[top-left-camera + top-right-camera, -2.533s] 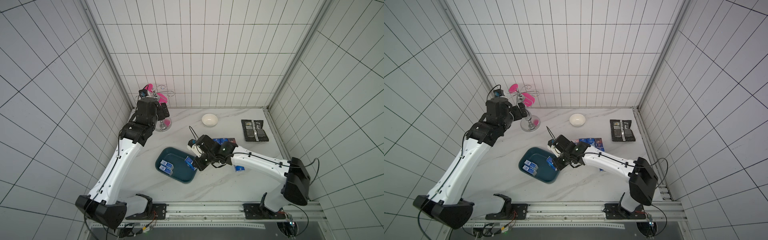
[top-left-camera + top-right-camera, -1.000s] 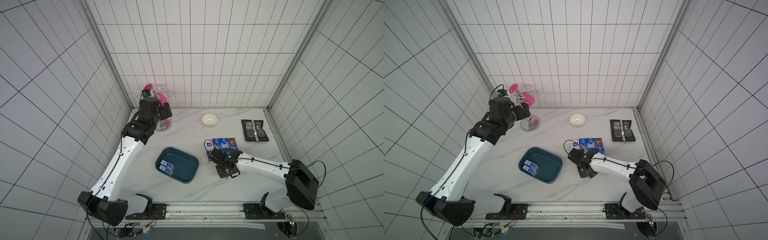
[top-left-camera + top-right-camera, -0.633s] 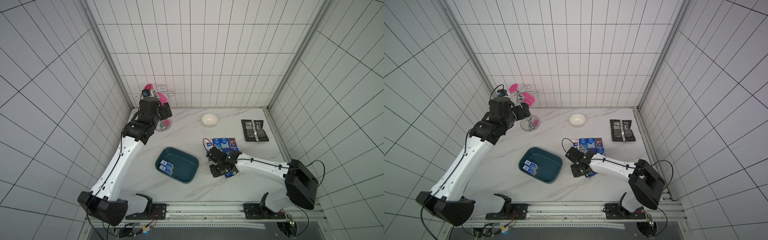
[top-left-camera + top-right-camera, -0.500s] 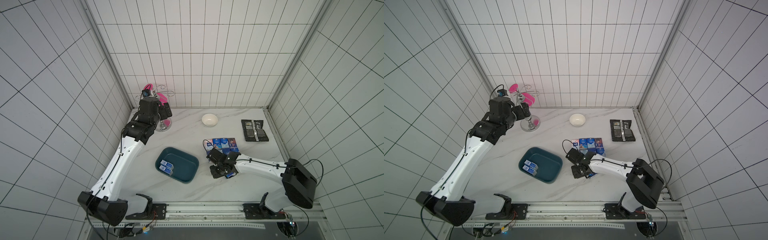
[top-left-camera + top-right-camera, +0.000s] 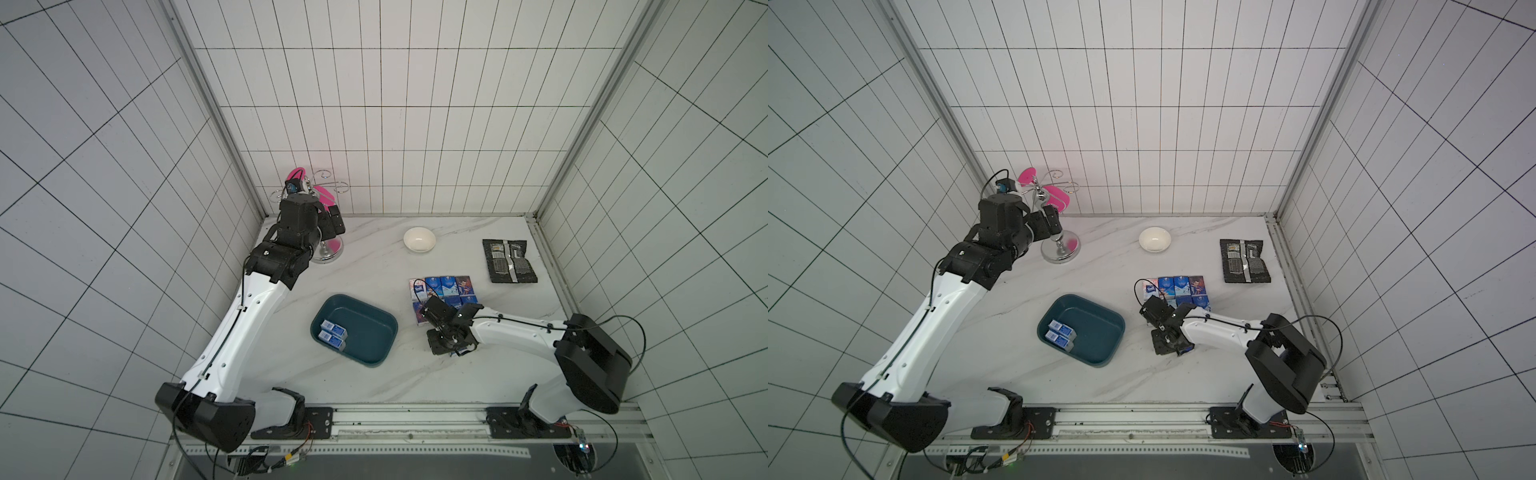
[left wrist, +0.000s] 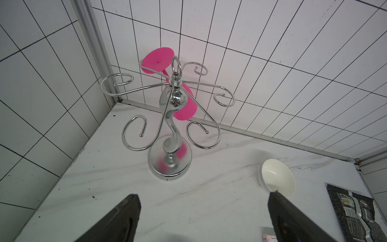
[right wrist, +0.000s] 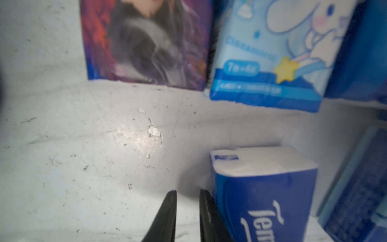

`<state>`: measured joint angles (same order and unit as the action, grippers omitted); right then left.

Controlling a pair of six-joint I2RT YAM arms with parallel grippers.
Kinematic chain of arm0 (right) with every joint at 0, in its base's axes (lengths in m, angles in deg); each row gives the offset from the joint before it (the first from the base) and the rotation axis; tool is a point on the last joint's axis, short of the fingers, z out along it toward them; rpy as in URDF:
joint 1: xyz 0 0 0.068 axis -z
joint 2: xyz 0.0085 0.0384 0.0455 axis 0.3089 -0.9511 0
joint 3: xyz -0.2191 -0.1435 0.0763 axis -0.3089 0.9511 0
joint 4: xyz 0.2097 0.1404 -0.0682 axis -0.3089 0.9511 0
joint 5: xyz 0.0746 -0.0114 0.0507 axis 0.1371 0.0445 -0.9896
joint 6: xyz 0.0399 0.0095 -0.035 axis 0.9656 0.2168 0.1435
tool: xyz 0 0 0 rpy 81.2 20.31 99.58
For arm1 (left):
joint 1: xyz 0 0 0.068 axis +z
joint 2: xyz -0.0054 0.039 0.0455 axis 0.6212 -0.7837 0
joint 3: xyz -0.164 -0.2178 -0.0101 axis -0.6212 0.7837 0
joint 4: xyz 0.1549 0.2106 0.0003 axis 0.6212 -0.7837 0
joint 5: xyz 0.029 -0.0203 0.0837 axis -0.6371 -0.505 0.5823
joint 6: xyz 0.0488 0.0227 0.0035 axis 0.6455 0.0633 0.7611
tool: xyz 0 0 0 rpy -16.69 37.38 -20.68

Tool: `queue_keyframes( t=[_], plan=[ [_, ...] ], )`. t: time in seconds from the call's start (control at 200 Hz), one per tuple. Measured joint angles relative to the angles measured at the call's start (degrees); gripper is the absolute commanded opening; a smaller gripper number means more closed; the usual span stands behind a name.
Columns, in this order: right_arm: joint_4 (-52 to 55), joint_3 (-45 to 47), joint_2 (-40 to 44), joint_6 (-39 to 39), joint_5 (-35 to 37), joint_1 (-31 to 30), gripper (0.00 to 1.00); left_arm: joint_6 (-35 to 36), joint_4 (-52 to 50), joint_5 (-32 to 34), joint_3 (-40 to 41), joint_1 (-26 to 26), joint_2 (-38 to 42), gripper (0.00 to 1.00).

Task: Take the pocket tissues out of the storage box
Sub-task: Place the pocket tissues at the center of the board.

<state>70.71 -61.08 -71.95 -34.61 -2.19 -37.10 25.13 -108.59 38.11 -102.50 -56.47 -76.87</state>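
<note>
The dark teal storage box lies at mid-table with two blue pocket tissues side by side in its left end. Several more packs lie in rows on the table to its right. My right gripper is low over the table, nearer than those rows. Its jaws are only narrowly open, with bare table between them. A blue pack stands against the outside of one finger. My left gripper hangs open and empty at the back left.
A chrome hook rack with a pink glass stands in the back left corner, just ahead of the left gripper. A white bowl sits at the back middle. A flat black foil packet lies at the back right by the wall.
My right arm left the box's right edge and came down on the table to its right. Its jaws opened slightly, and a blue pack now stands beside them. The left arm barely moved.
</note>
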Motion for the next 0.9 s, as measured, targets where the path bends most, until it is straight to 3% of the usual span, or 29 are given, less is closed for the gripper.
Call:
queue_keyframes(
  t=[0.9],
  plan=[
    [-0.7,0.3,-0.7,-2.5,2.3,5.3,0.24,0.6,0.0,0.5,-0.5,-0.3,0.0,0.99]
  ],
)
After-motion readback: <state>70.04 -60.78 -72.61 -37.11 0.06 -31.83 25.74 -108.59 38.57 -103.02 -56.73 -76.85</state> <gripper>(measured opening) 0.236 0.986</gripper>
